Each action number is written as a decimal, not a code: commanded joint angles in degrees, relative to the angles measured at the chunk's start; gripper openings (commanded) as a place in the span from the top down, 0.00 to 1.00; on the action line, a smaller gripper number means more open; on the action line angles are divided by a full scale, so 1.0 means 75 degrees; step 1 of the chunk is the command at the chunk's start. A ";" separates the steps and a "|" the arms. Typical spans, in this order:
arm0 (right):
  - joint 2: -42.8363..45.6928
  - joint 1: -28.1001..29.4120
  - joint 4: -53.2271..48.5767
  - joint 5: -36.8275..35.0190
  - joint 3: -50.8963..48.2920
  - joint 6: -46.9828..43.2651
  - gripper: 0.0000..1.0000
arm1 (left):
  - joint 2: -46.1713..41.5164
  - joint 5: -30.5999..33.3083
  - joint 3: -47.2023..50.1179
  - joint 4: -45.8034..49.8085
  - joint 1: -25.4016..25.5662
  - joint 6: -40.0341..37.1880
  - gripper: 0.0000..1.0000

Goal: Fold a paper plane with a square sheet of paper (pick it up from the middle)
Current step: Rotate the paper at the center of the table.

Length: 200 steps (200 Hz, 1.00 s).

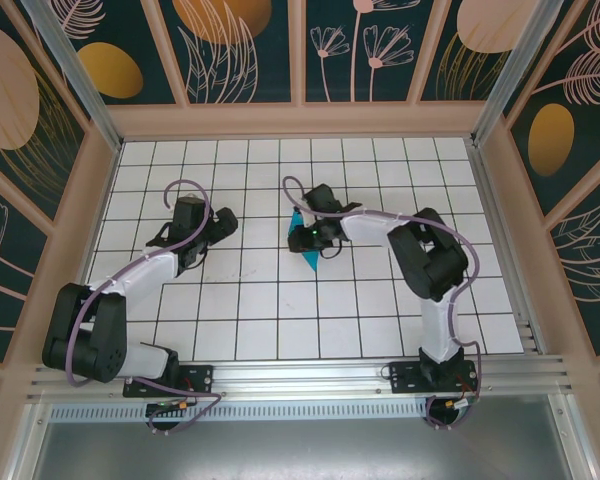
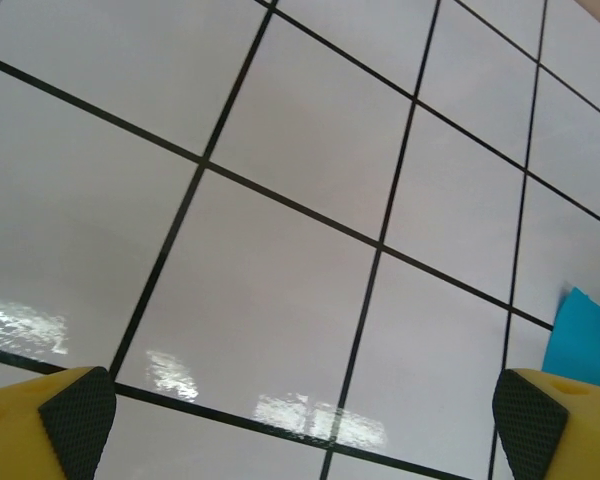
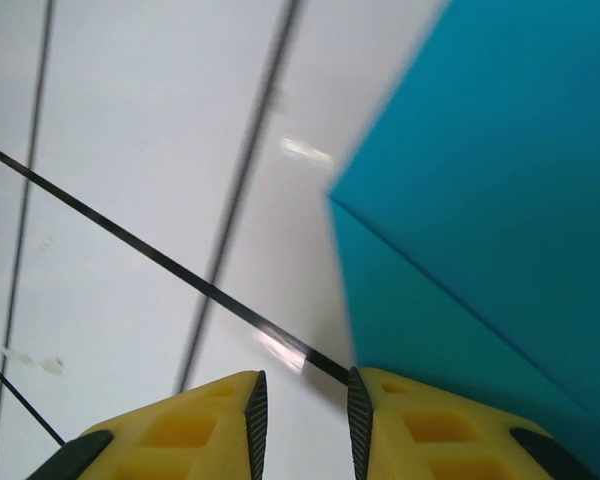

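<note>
Overhead from behind, wrist views close over table [image 1: 260,300]

We see the surface [image 1: 260,300] as a glossy white finish ruled with thin black lines; in the left wrist view it throws back bright patches of light. The sheet of paper [image 3: 500,200] looks thin, smooth and matt, teal-blue, with one sharp crease across it. The left tool [image 2: 302,415] and the right tool [image 3: 305,420] look like yellow moulded plastic with a dull sheen, and their pads [image 2: 78,412] are black with a fine, rubbery cross-hatched grain. At the near edge we see a rail [image 1: 300,375] of brushed silvery metal. The arm casings [image 1: 435,330] look like smooth plastic, black and white. The wall panels [image 1: 245,50] are matt prints in pale wood-like frames [image 1: 298,50].
</note>
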State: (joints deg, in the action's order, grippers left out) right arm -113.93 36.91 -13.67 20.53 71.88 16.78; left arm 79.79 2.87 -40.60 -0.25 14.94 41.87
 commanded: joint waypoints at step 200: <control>0.0433 0.0340 -0.0426 -0.1165 -0.0301 0.0448 0.71 | 0.0645 -0.2590 0.0097 -0.1446 -0.0040 0.0108 0.02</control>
State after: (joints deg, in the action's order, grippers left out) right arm -116.05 40.97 -12.60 9.21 74.28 27.16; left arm 84.07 -13.15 -40.60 -7.73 14.94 41.91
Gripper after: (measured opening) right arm 0.289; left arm 0.985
